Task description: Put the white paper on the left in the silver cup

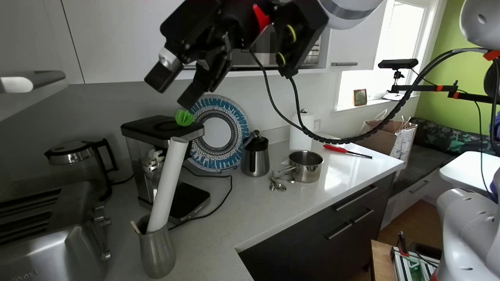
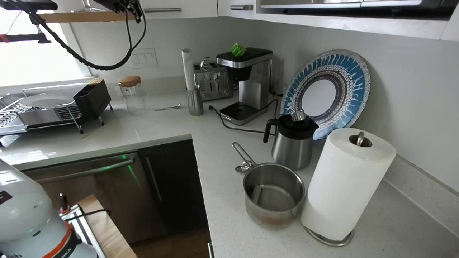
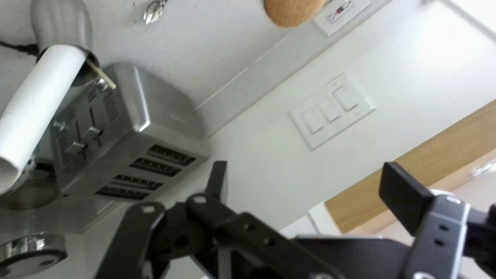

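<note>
The white paper [image 1: 168, 185], a long slim tube, stands tilted inside the silver cup [image 1: 158, 249], with most of its length above the rim. The tube [image 2: 188, 70] and the cup [image 2: 195, 102] also show in another exterior view. In the wrist view the tube [image 3: 37, 100] leans out of the cup [image 3: 62, 23] at the left, outside the jaws. A thin wooden stick [image 3: 101, 73] also sticks out of the cup. My gripper [image 1: 171, 93] is open and empty, high above the counter and apart from the tube. Its wide-spread fingers [image 3: 304, 170] show in the wrist view.
A toaster [image 1: 50, 234] stands beside the cup and a coffee maker [image 1: 164, 128] behind it. A green object [image 1: 184, 118] sits on the coffee maker. Upper cabinets [image 1: 125, 39] are close to the gripper. A jug [image 2: 292, 143], pot [image 2: 274, 215] and paper-towel roll [image 2: 344, 186] stand farther along.
</note>
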`<state>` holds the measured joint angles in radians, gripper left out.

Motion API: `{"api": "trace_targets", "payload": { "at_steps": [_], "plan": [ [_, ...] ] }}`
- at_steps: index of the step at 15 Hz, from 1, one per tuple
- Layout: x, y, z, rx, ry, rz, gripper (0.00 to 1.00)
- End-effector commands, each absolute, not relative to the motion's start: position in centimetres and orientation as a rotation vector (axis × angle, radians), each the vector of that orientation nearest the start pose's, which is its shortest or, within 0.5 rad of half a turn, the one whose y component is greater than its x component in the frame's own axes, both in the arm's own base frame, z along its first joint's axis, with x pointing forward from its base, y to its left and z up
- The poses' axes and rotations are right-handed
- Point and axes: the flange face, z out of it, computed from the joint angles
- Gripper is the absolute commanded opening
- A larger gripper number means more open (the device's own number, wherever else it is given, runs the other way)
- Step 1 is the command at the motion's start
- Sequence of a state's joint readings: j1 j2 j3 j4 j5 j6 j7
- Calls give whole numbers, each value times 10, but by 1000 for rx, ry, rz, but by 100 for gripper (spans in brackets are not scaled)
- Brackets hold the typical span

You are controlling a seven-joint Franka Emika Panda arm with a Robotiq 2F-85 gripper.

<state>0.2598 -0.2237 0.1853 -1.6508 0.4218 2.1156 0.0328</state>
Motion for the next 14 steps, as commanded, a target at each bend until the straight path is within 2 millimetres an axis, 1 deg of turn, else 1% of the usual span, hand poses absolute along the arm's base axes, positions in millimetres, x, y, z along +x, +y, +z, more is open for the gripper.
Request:
{"api": "trace_targets", "payload": {
  "at_steps": [1, 5, 6, 7, 9, 11, 12, 14],
  "plan": [
    [447, 256, 773, -2475, -428, -739, 100],
    [451, 253, 772, -2477, -416, -744, 100],
    [442, 255, 765, -2528, -443, -635, 100],
    [433, 255, 757, -2579, -430, -549, 100],
    [408, 254, 746, -2673, -373, -432, 100],
    [382, 255, 747, -2757, -314, -319, 100],
    [365, 253, 748, -2805, -263, -296, 100],
    [324, 252, 753, -2888, -165, -236, 100]
  ]
}}
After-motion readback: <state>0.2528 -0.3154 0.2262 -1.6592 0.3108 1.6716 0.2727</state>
